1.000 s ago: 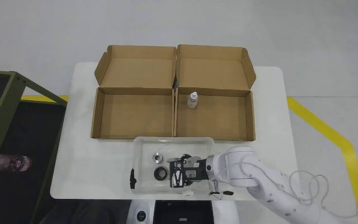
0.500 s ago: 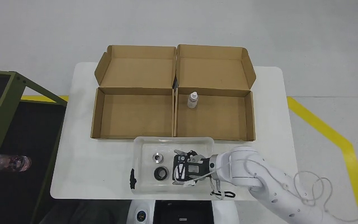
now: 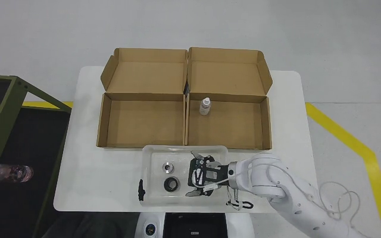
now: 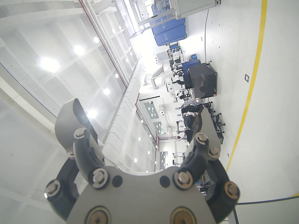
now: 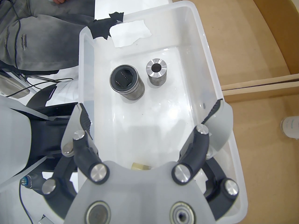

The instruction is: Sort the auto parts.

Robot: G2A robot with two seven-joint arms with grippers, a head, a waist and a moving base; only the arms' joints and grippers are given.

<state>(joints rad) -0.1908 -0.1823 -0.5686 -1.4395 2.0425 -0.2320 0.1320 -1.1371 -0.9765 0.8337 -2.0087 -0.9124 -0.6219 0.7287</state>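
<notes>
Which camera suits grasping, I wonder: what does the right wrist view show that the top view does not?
Right wrist view adds the ball rows inside the bearing and the bore of the metal sleeve. Top view adds the whole table, the empty cardboard box, and its neighbour with the white bottle in full. Shared: the clear bin, both parts standing on end, the right gripper open over it.

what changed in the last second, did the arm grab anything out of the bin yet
No grab yet. The right pincer drew back a little over the clear bin, away from the linear bearing and the small steel cylinder, towards the bin's right end in the top view. It is open and holds nothing. Both parts stayed put, as did the white bottle in the cardboard box.
</notes>
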